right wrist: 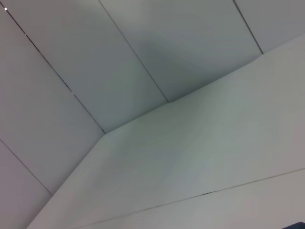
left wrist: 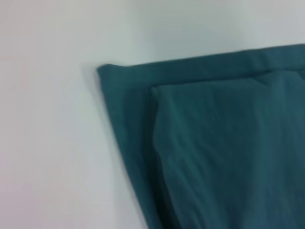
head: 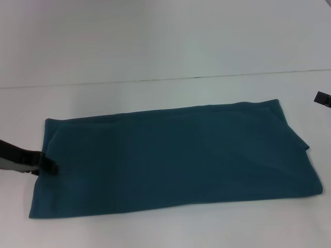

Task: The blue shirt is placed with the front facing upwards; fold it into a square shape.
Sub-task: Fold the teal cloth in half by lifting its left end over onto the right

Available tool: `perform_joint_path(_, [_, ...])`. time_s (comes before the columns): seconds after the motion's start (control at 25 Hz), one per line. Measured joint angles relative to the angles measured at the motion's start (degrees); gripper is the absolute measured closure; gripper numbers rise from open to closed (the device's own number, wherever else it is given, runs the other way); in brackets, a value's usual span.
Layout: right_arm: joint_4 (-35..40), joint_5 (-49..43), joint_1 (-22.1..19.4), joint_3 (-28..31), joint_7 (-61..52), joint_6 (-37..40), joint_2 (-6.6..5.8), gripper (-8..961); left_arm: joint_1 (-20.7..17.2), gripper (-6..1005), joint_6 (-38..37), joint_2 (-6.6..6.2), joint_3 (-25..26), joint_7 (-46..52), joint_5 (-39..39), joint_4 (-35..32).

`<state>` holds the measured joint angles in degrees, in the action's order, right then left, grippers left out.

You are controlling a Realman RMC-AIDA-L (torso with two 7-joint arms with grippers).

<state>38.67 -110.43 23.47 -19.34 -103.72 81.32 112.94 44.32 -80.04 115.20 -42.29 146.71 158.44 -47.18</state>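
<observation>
Across the middle of the head view, the blue shirt (head: 176,155) lies flat on the white surface (head: 155,227) as a long folded rectangle, plain teal side up, with no print or label legible. A thin seam runs across the surface beyond it. The left pincer (head: 50,166) reaches in from the left and rests at the shirt's left edge; whether it grips the cloth cannot be told. A dark bit of the right pincer (head: 322,98) shows at the right edge, apart from the shirt, its opening unreadable.

From the left wrist, one shirt corner (left wrist: 107,69) shows, with a folded layer lying on top of the bottom one.

From the right wrist, only pale panelled wall (right wrist: 119,62) and white surface appear.
</observation>
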Motion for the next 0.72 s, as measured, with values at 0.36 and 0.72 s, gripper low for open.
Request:
perform_joint_path(0.36, [0.0, 0.05, 0.0, 0.0, 0.01, 0.11, 0.0, 37, -0.84, 434, -0.74, -0.28, 0.1, 0.32, 0.15, -2.02])
perform_joint_path(0.72, [0.0, 0.04, -0.05, 0.0, 0.01, 0.03, 0.05, 37, -1.0, 282, 0.17, -1.07, 0.18, 2.42, 1.46, -1.76])
